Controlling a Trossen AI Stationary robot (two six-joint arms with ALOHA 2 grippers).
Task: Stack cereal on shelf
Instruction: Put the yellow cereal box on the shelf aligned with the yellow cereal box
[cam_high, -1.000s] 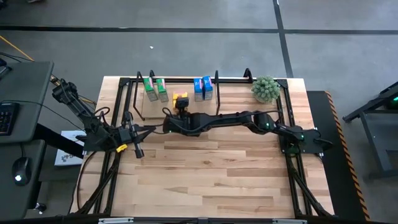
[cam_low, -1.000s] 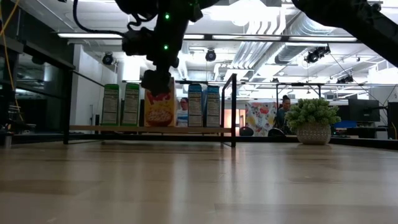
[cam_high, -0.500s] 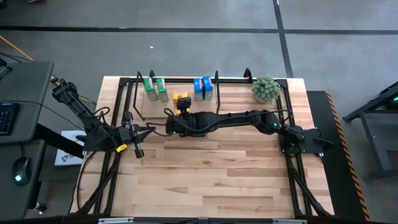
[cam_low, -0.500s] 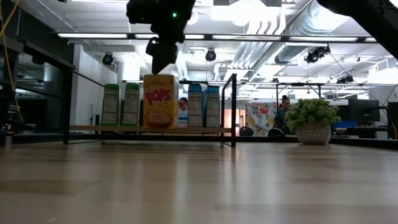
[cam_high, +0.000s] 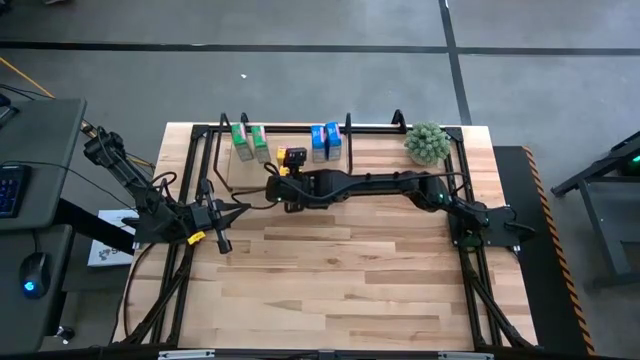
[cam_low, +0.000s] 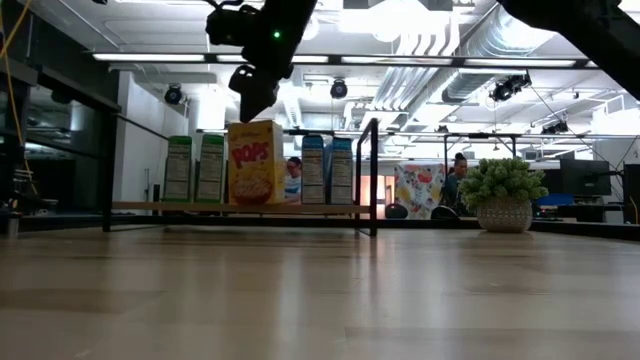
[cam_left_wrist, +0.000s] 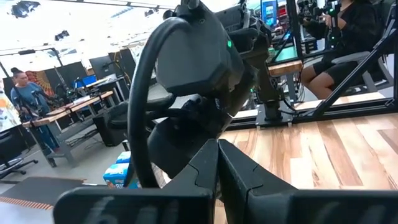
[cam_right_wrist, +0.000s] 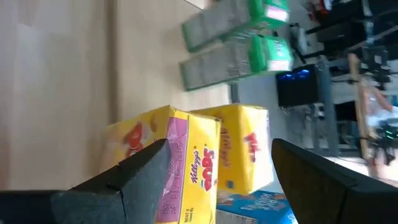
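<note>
Standing along the far edge of the tabletop (cam_high: 330, 290), the shelf (cam_low: 240, 208) now carries the yellow box (cam_low: 255, 162) on its wooden board, between the two green boxes (cam_low: 194, 168) and the two blue boxes (cam_low: 328, 170). A second ago that box already stood on the board, with the right gripper (cam_low: 252, 95) open around its top, and since then it has barely shifted. The right gripper's fingers (cam_right_wrist: 311, 180) stand wide apart on either side of the box and above it, touching nothing. The left gripper (cam_high: 222, 212) waits near the table's left edge, fingers pressed together and empty. I judge this box not yet done with; moving it with the right gripper comes next.
</note>
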